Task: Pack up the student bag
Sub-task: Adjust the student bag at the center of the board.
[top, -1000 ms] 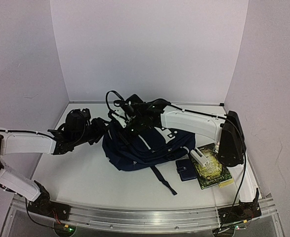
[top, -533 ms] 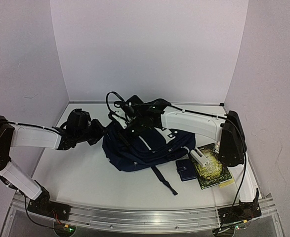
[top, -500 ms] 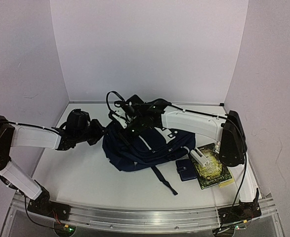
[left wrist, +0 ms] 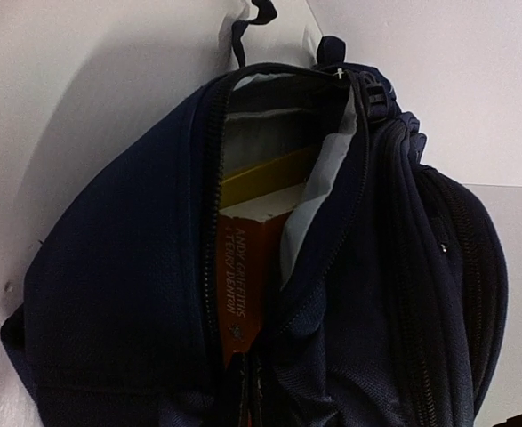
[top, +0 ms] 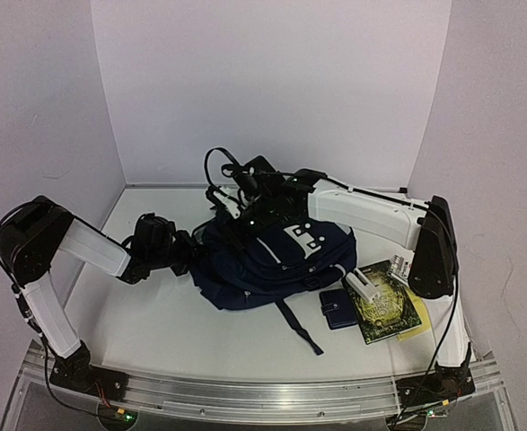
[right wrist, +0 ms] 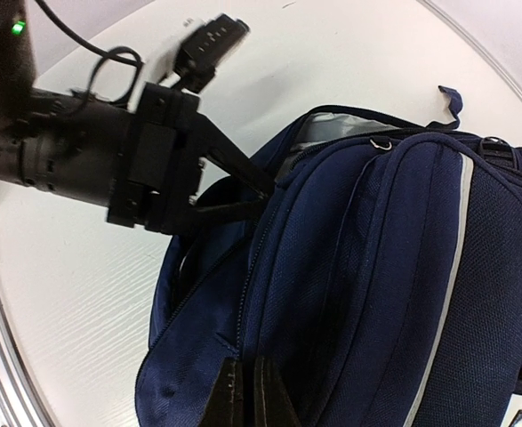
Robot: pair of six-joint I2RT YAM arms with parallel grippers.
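Note:
The student bag (top: 263, 274) lies mid-table, navy with a white dotted patch. In the left wrist view the student bag (left wrist: 109, 294) gapes at its main zip, with an orange book spine (left wrist: 243, 276) and a yellow book (left wrist: 261, 173) inside. My left gripper (top: 189, 256) is at the bag's left edge, its jaws shut on the zip edge of the opening (left wrist: 243, 396). My right gripper (top: 245, 220) reaches over the bag's top. Its fingers (right wrist: 247, 391) are shut on a fold of the bag's fabric (right wrist: 376, 285). The left gripper (right wrist: 262, 191) also shows in the right wrist view.
A small navy wallet (top: 339, 308), a green-covered book (top: 384, 303) and a white oblong item (top: 364, 287) lie to the right of the bag. A dark strap (top: 299, 328) trails toward the near edge. Walls enclose the table at the back and on both sides.
My left gripper has closed on the bag's opening edge, and its arm has swung lower with the elbow raised. The right gripper has pulled the bag's top up and back a little.

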